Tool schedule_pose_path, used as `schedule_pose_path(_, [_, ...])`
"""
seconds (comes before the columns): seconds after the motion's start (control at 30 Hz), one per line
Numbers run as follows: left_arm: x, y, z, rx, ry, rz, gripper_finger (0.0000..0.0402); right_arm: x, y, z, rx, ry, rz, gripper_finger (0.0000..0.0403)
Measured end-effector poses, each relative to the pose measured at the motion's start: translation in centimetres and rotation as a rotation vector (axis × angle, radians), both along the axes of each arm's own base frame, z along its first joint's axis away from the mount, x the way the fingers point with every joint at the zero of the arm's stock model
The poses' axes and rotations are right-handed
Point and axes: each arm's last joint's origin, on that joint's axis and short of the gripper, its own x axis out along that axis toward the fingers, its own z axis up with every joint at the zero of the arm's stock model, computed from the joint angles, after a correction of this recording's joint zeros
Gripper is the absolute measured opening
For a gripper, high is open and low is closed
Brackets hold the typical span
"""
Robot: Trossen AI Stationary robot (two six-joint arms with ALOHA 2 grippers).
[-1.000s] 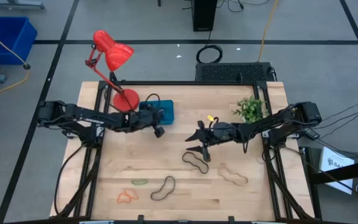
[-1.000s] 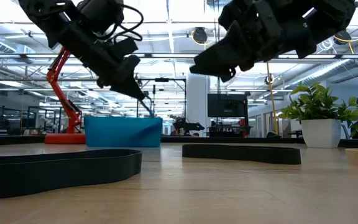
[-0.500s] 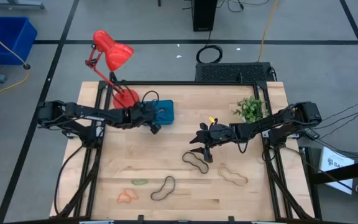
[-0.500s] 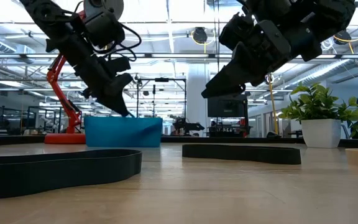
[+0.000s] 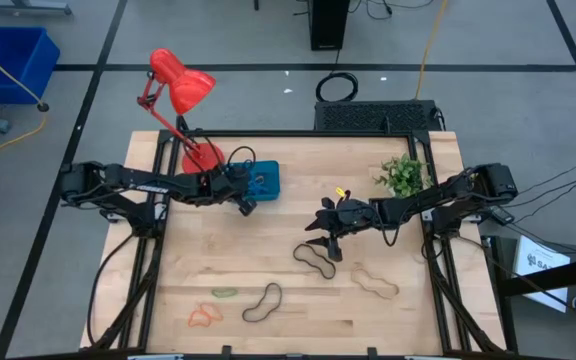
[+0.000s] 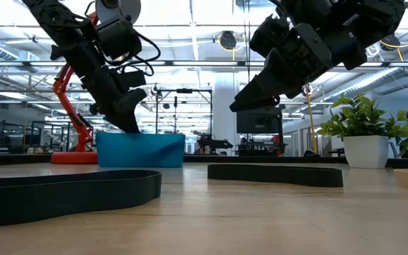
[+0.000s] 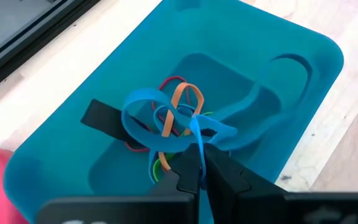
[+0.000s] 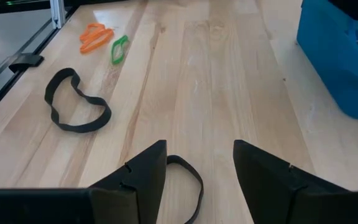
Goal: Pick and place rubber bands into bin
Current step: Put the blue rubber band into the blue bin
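Observation:
The teal bin [image 5: 266, 180] stands near the red lamp's base and holds a small pile of bands [image 7: 179, 102]. My left gripper [image 5: 245, 203] is over the bin's near side, shut on a blue rubber band [image 7: 145, 109] whose loop reaches down onto the pile. My right gripper [image 5: 323, 240] is open at the table's middle, above a black rubber band [image 5: 315, 258] that lies flat on the wood. In the right wrist view [image 8: 197, 168] its fingers stand to either side of that band's end [image 8: 188, 177] without touching it. My left gripper pinches one strand of the blue band [image 7: 196, 134] between its two fingertips, coming from above and slanting down into the bin. The band's loop spreads out ahead of the fingers and lies on the pile of bands in the bin.
More bands lie near the table's front: tan [image 5: 376, 283], black [image 5: 263, 303], green [image 5: 225, 293], orange [image 5: 204, 317]. A red desk lamp [image 5: 183, 90] stands at the far left, a potted plant [image 5: 403, 175] at the far right.
My left gripper has gone down and toward the table's left edge with the blue band, down to the bin's rim. My right gripper has tipped and gone a little lower over the black band, still open.

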Motion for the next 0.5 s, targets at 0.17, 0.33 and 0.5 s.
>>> schedule_pose_path(0.17, [0.01, 0.00, 0.00, 0.003, 0.001, -0.003, 0.0010, 0.00, 0.00, 0.00, 0.000, 0.000, 0.001, 0.0183])
schedule_pose_path(0.33, [0.01, 0.01, 0.00, 0.005, 0.002, -0.005, 0.0017, 0.00, 0.00, 0.00, 0.000, 0.000, 0.001, 0.0183])
schedule_pose_path(0.5, [0.01, 0.00, 0.00, 0.014, 0.010, -0.018, 0.0043, 0.00, 0.00, 0.00, 0.000, 0.000, 0.001, 0.0183])
